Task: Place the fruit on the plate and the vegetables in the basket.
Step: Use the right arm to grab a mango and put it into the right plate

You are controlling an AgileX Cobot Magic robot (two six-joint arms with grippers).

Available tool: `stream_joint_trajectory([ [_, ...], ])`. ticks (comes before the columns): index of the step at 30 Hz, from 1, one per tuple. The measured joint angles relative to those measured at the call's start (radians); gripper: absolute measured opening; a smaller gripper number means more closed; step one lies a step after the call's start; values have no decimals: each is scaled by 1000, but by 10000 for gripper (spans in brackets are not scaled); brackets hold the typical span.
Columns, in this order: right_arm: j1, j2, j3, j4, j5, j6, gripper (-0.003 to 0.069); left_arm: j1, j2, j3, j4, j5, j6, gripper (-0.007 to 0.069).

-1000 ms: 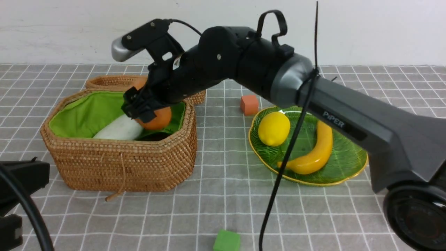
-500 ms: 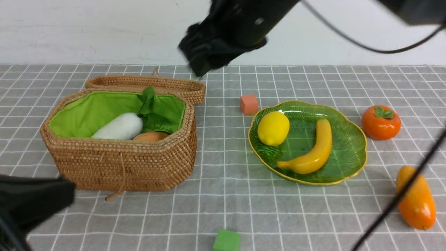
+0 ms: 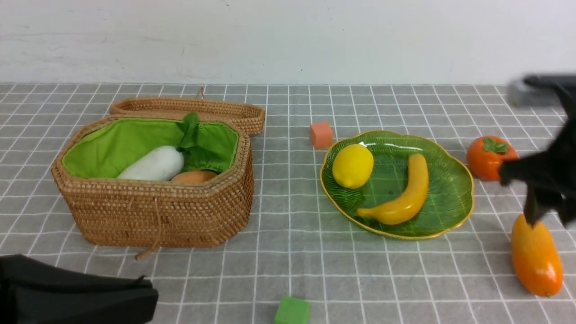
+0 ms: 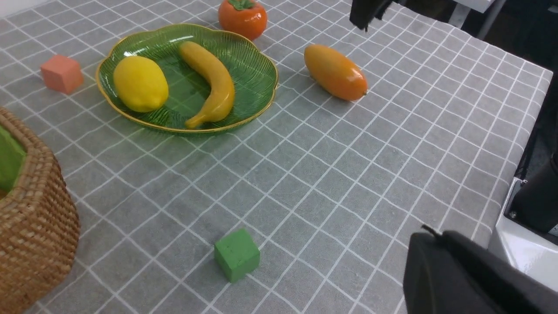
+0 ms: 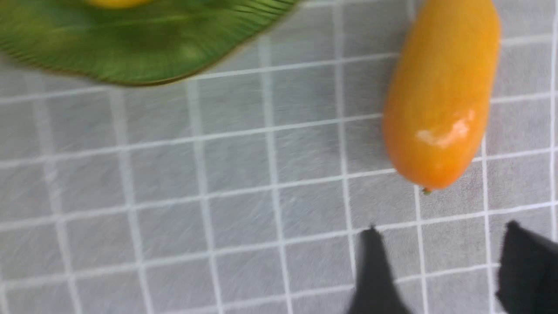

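The wicker basket holds the white radish and the orange-brown potato. On the green plate lie the lemon and the banana. To the plate's right, the persimmon and the mango rest on the cloth. My right gripper is blurred and hangs just above the mango's far end. In the right wrist view the right gripper is open and empty, a short way from the mango. My left gripper is shut, raised at the front left, holding nothing.
The basket's lid lies open behind it. A small orange cube sits by the plate's back left edge, and a green cube sits near the front edge. A grey checked cloth covers the table.
My right arm let the potato go in the basket, rose, and swung right to the mango. The left arm shifted slightly along the front left.
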Motion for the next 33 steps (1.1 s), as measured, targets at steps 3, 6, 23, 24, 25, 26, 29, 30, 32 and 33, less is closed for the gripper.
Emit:
stream_joint_trajectory([
  [3,-93,45,76,49,-135,-36,574,0,0,0,-1,0,3,-13],
  [6,-137,97,95,64,-222,-68,659,0,0,0,-2,0,3,-13],
  [23,-163,311,60,36,-294,-144,526,0,0,0,-1,-2,4,-13],
  [24,-157,299,44,54,-273,-150,526,0,0,0,-1,-10,4,-13],
  [25,-146,275,20,82,-261,-154,526,0,0,0,-4,-22,5,-13],
  [26,-122,248,-11,127,-264,-164,526,0,2,0,-9,-43,6,-13],
  [29,-60,217,-96,222,-314,-206,526,0,19,0,-25,-80,6,-13],
  [30,-39,222,-122,247,-342,-219,526,0,25,0,-27,-88,6,-13],
  [32,-13,254,-155,273,-380,-232,526,0,40,0,-28,-89,6,-13],
  [33,-7,284,-171,278,-394,-236,526,0,47,0,-28,-89,6,-13],
])
